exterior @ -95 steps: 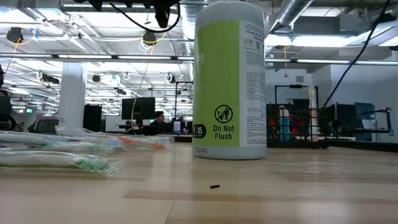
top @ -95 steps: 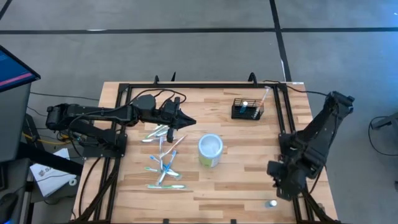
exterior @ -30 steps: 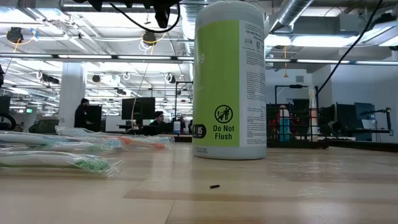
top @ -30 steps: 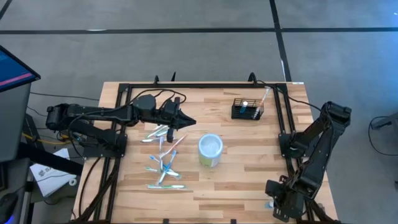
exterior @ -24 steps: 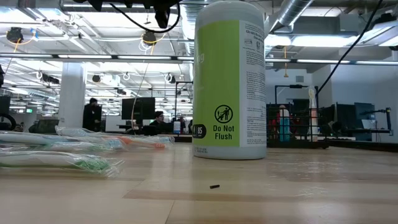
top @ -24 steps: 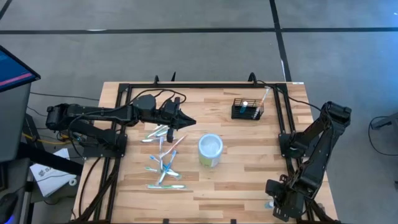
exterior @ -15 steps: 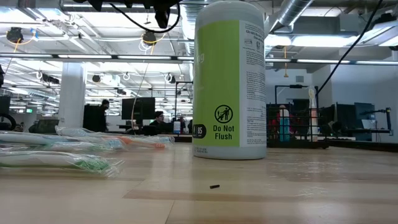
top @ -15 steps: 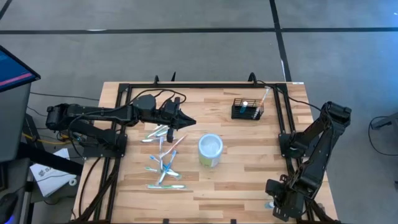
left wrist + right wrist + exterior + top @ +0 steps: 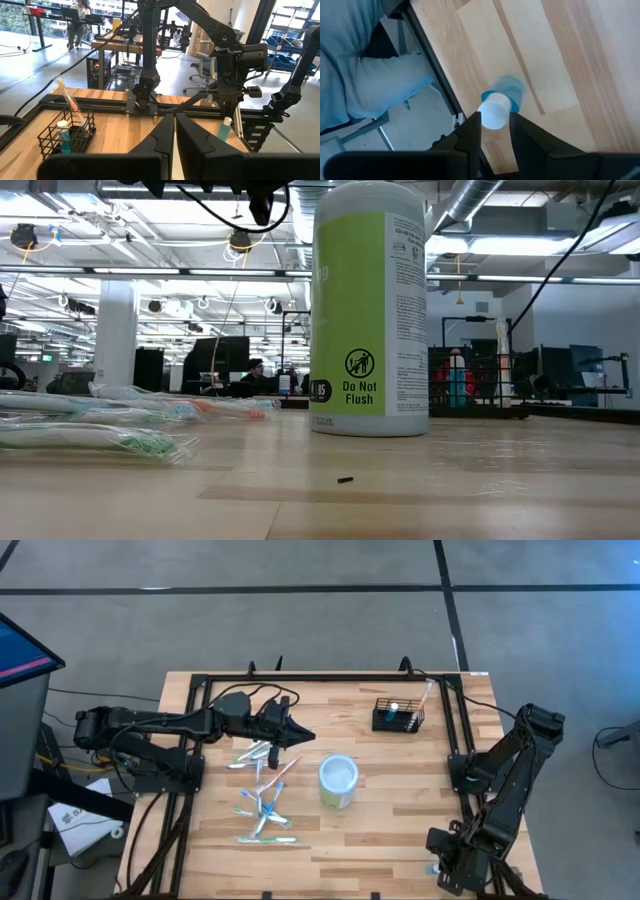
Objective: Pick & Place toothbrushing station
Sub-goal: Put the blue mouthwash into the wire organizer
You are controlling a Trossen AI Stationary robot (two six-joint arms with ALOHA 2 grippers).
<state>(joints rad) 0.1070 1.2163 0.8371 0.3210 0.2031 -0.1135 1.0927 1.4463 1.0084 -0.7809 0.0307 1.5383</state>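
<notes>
From above we list: table; black mesh basket near the far right corner, holding small items; wipes canister at centre; wrapped toothbrushes to its left; left gripper clenched on nothing, high above the table; right gripper low at the near right corner. At table level: wipes canister upright, brushes left of it. Left wrist: fingers pressed together, basket well ahead. Right wrist: gripper straddling a blue bottle with a white cap; whether it grips, we cannot tell.
</notes>
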